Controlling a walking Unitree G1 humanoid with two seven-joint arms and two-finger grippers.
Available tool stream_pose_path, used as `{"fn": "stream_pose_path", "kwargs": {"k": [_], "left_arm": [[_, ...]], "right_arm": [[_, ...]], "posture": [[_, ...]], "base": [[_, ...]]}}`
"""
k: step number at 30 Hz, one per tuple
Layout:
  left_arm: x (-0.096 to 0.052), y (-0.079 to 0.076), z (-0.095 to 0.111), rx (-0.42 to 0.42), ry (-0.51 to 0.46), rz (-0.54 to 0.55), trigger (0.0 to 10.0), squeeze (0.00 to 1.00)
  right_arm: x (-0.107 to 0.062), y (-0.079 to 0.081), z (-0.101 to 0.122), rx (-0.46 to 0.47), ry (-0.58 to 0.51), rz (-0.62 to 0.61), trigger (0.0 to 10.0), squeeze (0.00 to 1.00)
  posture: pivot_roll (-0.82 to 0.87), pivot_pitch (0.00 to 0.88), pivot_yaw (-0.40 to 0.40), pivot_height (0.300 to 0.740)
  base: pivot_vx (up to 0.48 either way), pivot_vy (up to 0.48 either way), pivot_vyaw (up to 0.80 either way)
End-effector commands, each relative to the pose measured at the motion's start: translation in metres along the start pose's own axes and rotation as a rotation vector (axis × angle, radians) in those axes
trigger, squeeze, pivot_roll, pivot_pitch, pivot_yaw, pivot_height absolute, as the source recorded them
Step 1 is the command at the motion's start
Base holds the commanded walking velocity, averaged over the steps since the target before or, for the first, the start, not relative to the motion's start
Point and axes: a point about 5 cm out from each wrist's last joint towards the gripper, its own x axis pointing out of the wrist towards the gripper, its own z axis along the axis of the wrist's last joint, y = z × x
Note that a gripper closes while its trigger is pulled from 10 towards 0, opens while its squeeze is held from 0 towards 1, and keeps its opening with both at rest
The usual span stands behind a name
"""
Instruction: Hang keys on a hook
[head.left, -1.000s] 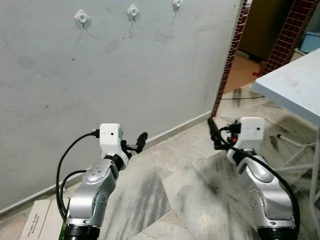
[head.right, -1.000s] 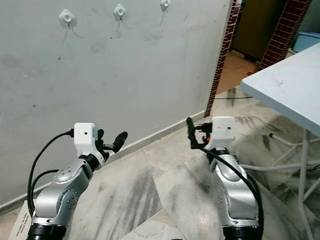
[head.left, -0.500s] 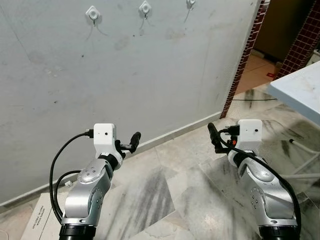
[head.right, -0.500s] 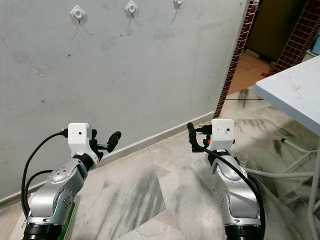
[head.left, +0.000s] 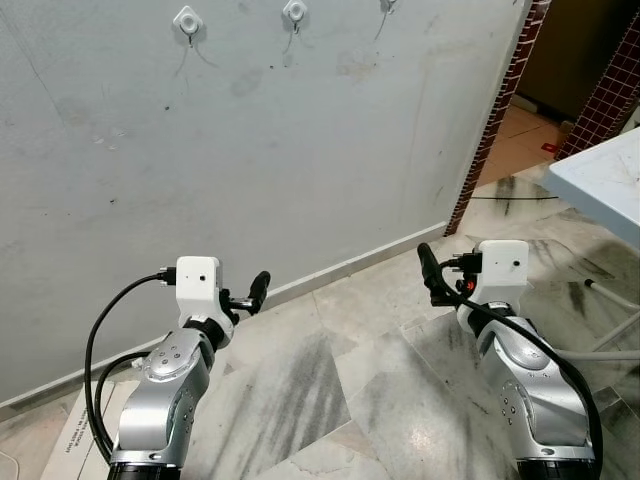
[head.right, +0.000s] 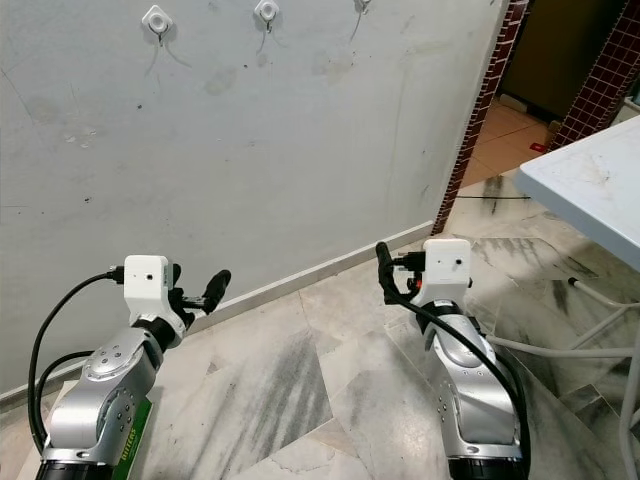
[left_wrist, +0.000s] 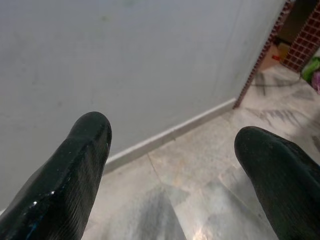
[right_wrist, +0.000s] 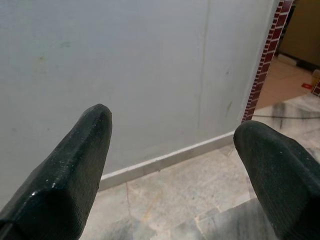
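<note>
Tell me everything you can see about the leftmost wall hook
The leftmost hook is a small white square-ish mount, plastic by the look, turned like a diamond and fixed high on the grey wall. A thin hook hangs from its middle, with a faint curved line trailing below. Nothing hangs on it; both grippers are far below it.
</note>
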Motion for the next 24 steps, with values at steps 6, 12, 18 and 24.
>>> {"fn": "stream_pose_path", "kwargs": {"k": [6,12,18,24], "left_arm": [[-0.0006,0.0032,-0.0094,0.012,0.033,-0.004,10.0,0.0],[-0.0006,0.0033,-0.0111,0.011,0.041,-0.005,10.0,0.0],[0.0,0.0045,-0.01,0.017,0.047,-0.002,10.0,0.0],[0.0011,0.0077,-0.0083,0.005,0.048,0.015,10.0,0.0]], "right_arm": [[-0.0025,-0.0013,-0.0081,0.021,0.036,-0.016,10.0,0.0],[-0.0032,-0.0013,-0.0112,0.029,0.05,-0.013,10.0,0.0],[-0.0021,-0.0011,-0.0109,0.029,0.051,-0.009,10.0,0.0],[-0.0011,-0.001,-0.0099,0.027,0.049,-0.007,10.0,0.0]], "posture": [[-0.04,0.063,0.052,0.74],[-0.04,0.063,0.052,0.74],[-0.04,0.063,0.052,0.74],[-0.04,0.06,0.045,0.74]], "base": [[0.0,0.0,-0.76],[0.0,0.0,-0.75],[0.0,0.0,-0.76],[0.0,0.0,-0.76]]}}
